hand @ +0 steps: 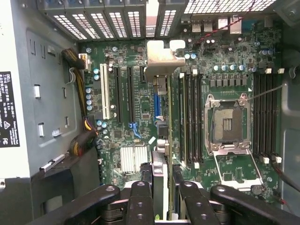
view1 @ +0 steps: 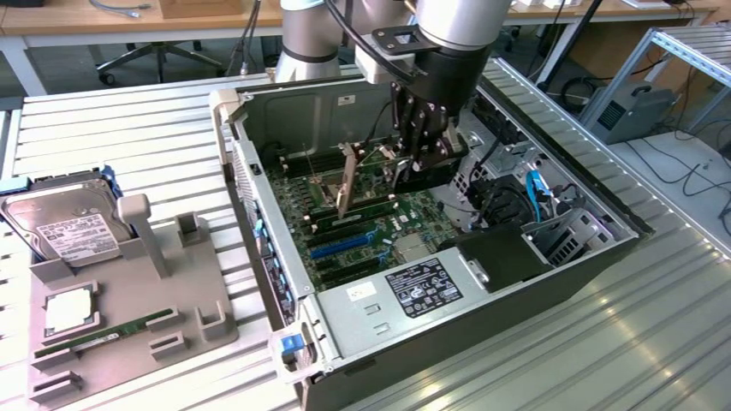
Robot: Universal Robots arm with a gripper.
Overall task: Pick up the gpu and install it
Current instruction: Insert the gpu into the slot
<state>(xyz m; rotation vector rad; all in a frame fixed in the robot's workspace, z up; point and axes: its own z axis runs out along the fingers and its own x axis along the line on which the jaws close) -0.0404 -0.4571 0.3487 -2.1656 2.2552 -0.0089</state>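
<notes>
My pincer (hand: pixel 161 199) clamps the thin, stiff, light black gpu card (hand: pixel 160 140) edge-on by its top edge, above the green motherboard (hand: pixel 140 103) slots inside the open grey PC case (view1: pixel 457 342); fragile components, so edge grip only.

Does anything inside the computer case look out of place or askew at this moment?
Nothing looks spilled or damaged. The gpu stands edge-on between the jaws above the motherboard. The processor socket lies open and empty.

Gpu (hand: pixel 161 140) near end hidden btwn gripper (hand: pixel 162 197) fingers, cut by frame edge
</notes>
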